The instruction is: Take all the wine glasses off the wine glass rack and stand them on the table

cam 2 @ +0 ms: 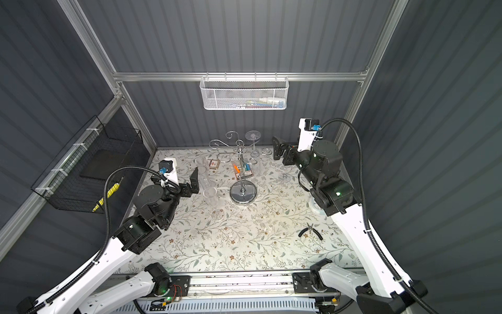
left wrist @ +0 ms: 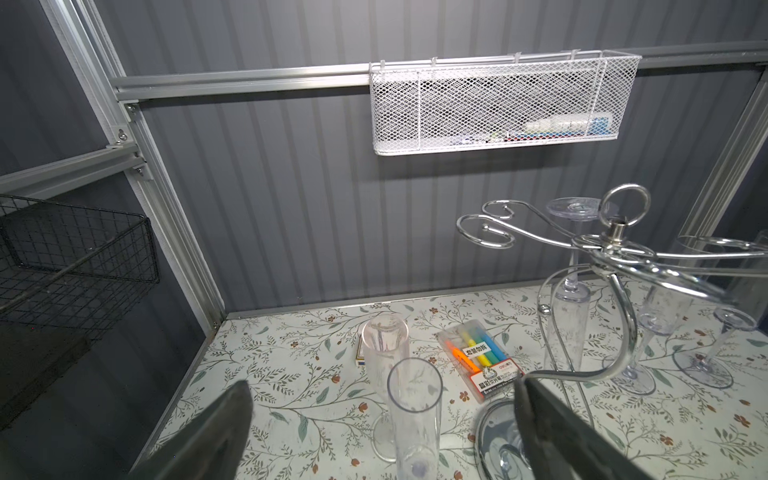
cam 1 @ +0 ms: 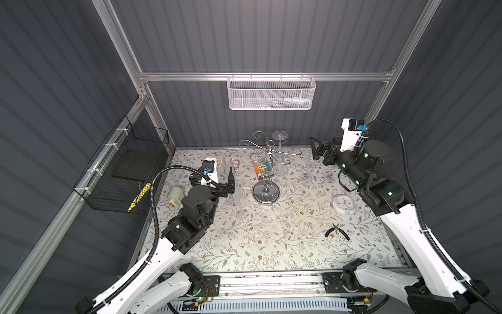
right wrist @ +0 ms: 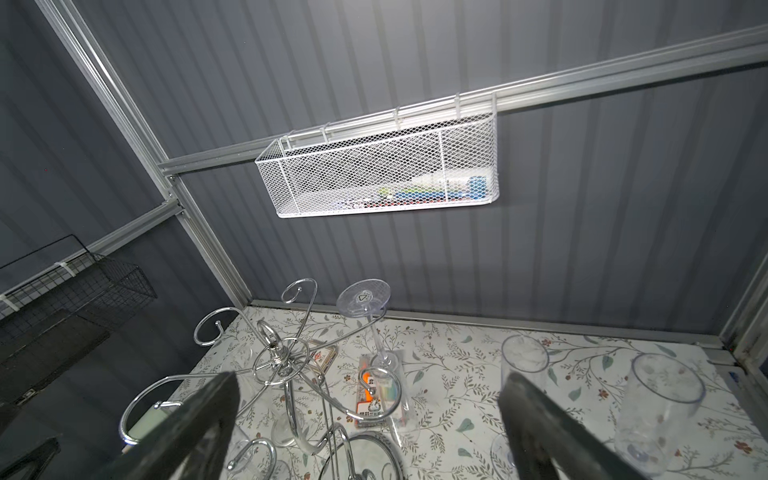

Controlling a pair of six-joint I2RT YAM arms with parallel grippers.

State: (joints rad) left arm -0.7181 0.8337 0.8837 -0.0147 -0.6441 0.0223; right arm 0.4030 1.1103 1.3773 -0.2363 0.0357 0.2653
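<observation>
I see a cream table (cam 1: 271, 239) printed with green leaves and brown flowers. The rack (cam 1: 266, 192) is mirror chrome, its glass (cam 1: 280, 135) clear. A white basket (cam 1: 270, 95) is fine mesh, a black basket (cam 1: 122, 174) open grid. The markers (cam 1: 263, 167) are orange, yellow, green, blue; the clock (cam 1: 344, 204) white, rimmed pale blue.

I find the front of the surface (cam 1: 244, 252) open. Two upright flutes (cam 1: 240, 197) stand close left of the wine glass rack (cam 1: 266, 191); further glasses (cam 1: 309, 163) crowd its right flank. Pliers (cam 1: 336, 231) lie front right.
</observation>
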